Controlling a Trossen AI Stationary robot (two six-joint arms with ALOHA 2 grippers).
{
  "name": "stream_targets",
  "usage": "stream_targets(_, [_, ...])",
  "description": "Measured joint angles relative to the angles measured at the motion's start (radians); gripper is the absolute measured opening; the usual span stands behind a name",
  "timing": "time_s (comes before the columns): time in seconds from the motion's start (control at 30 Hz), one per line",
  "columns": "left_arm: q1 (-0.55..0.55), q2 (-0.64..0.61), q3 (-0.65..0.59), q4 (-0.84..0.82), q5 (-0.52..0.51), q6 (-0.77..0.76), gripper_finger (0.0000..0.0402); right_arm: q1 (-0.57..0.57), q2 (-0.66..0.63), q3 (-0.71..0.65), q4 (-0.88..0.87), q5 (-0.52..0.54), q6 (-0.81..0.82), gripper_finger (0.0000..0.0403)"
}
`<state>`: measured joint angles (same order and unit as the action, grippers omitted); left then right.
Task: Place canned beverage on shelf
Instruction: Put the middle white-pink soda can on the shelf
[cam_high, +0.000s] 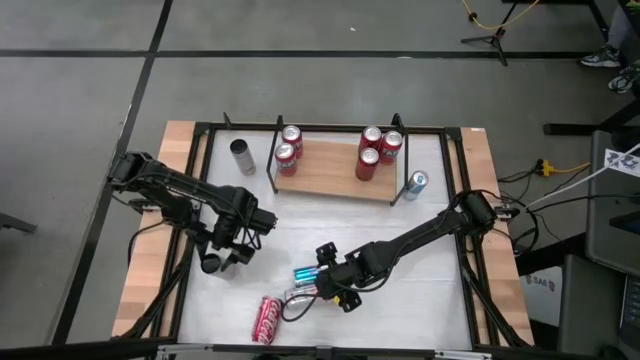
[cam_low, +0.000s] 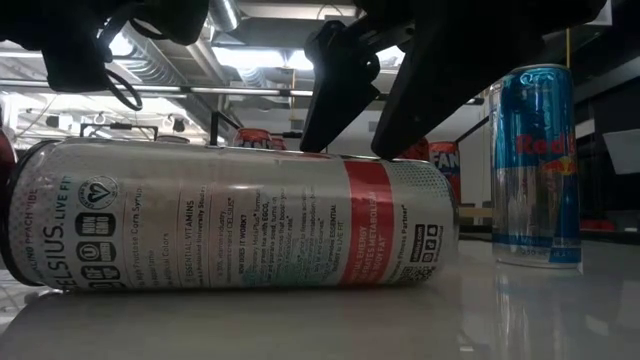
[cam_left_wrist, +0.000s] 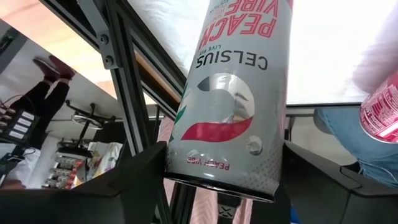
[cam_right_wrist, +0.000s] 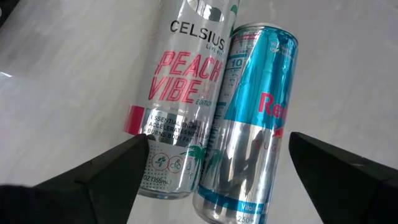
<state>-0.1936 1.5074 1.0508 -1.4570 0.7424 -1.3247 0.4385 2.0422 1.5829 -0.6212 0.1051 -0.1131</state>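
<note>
The shelf (cam_high: 330, 172), a small wooden board, carries several red cans (cam_high: 375, 150). My left gripper (cam_high: 228, 256) is near the table's left side, shut on a silver Celsius can (cam_left_wrist: 230, 93). My right gripper (cam_right_wrist: 219, 142) hangs open above two cans lying side by side on the white table, a second Celsius can (cam_right_wrist: 180, 106) and a blue Red Bull can (cam_right_wrist: 249, 124). Its fingers stand over them without touching. In the low view that lying Celsius can (cam_low: 230, 215) fills the foreground, with the right gripper's dark fingers (cam_low: 335, 80) above it. My left gripper has the Celsius can between its two fingers (cam_left_wrist: 146, 171), which meet two opposite sides of the can at its near end (cam_left_wrist: 217, 171). The can runs along the fingers, slanting down away from the wrist. Its far end is out of frame, so whether it rests on the table does not show.
A dark-topped can (cam_high: 242, 155) stands left of the shelf, and a blue can (cam_high: 415, 183) stands by its right end. A red cola can (cam_high: 268, 318) lies near the table's near edge. A black frame (cam_high: 200, 180) rings the table. A person's legs (cam_left_wrist: 348, 134) show beyond the near edge.
</note>
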Motion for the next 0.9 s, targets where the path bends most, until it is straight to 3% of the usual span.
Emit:
stream_targets(0.53, [0.000,0.000,0.000,0.003,-0.010,0.000,0.0348,0.000,0.000,0.000,0.000,0.000,0.000,0.0383])
stream_targets(0.9, [0.000,0.000,0.046,-0.006,-0.061,0.024,0.0353,0.000,0.000,0.000,0.000,0.000,0.000,0.0383])
